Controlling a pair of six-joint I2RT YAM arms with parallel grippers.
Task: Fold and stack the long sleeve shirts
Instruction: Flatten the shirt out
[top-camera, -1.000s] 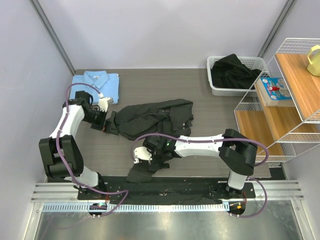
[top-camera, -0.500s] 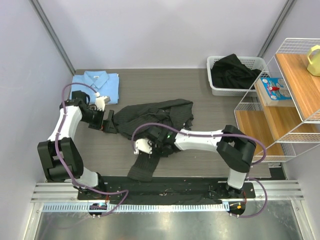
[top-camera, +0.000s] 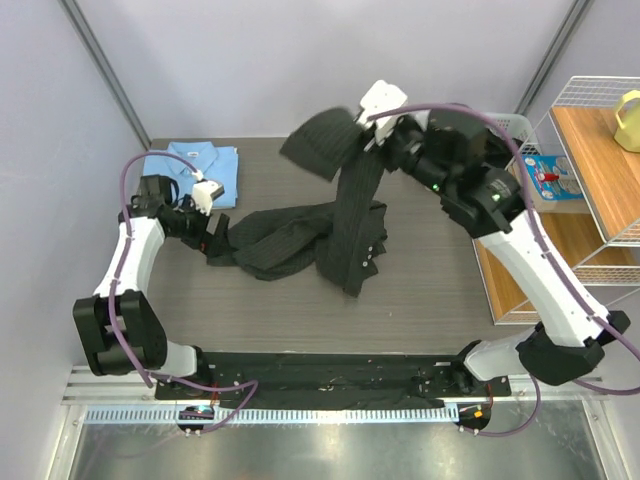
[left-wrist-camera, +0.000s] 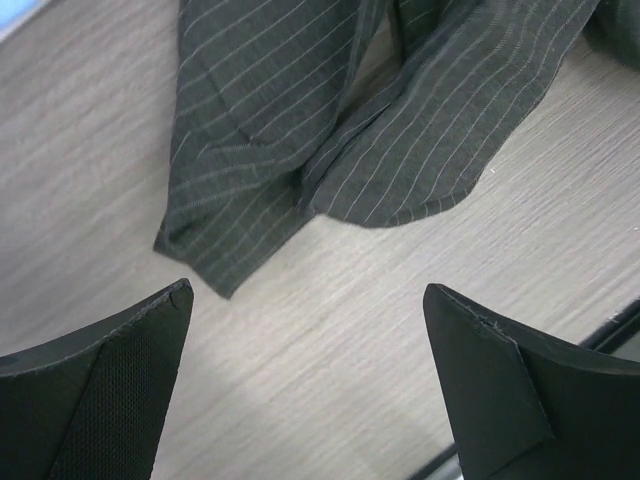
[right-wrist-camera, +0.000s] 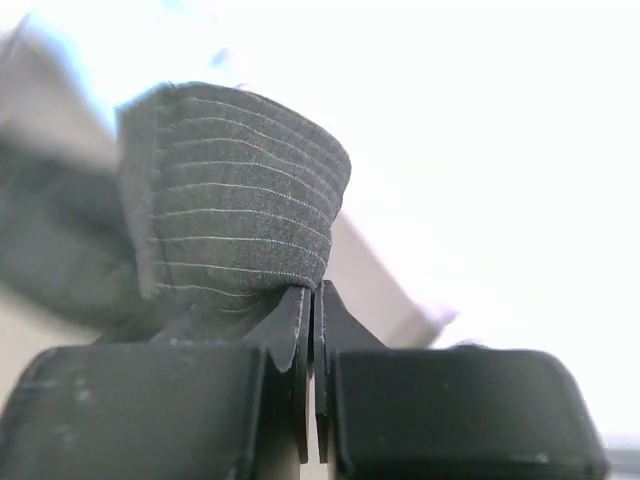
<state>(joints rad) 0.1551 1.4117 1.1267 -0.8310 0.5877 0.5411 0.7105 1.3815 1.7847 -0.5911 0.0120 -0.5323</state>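
The black pinstriped long sleeve shirt lies crumpled mid-table. One sleeve rises from it, pinched short of its cuff in my right gripper, which is shut and held high over the back of the table. In the right wrist view the right gripper has its jaws pressed together on the striped cloth. My left gripper sits low at the shirt's left end, open. In the left wrist view the left gripper holds nothing, and the shirt's edge lies just ahead of it. The light blue shirt lies folded at the back left.
A white basket stands at the back right, mostly hidden behind my right arm. A wire shelf with a blue box and a yellow jug lines the right side. A black mat runs along the near edge.
My right gripper shut on the sleeve near the front of the table, then swung up and back, pulling the sleeve into the air. The left arm shifted slightly toward the back.
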